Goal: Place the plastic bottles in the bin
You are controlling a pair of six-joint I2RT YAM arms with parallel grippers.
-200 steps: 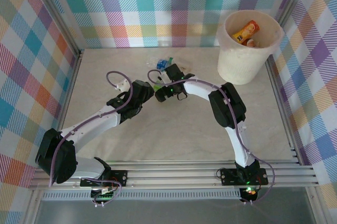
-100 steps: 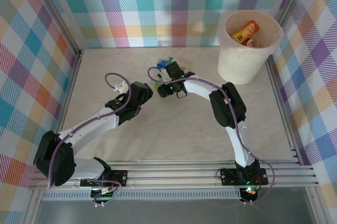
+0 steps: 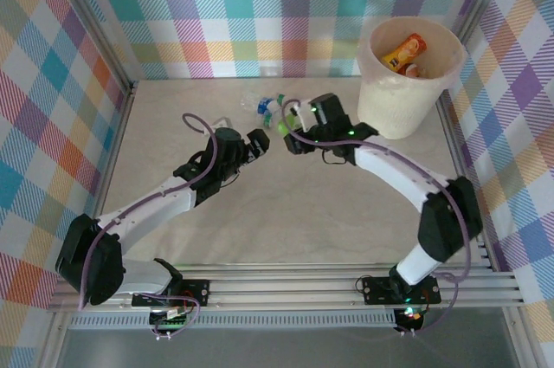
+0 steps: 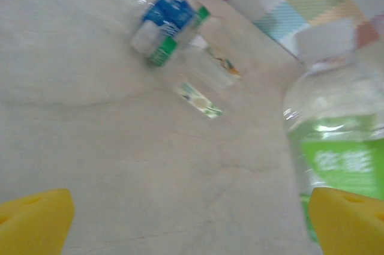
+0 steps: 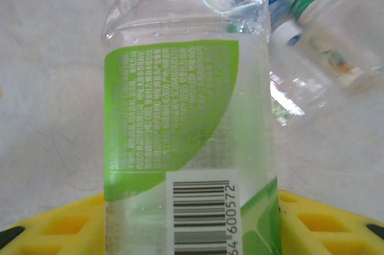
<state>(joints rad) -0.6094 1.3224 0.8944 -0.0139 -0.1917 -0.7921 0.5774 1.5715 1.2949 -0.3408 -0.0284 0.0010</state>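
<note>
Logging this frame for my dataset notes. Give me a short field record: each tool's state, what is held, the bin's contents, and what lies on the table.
right tool: shut on the green-label bottle
left tool: open, empty, above the table, green-label bottle close beside it
bin: upright, far right; orange bottle inside
on table: blue-label bottle and two clear bottles, lying close together
</note>
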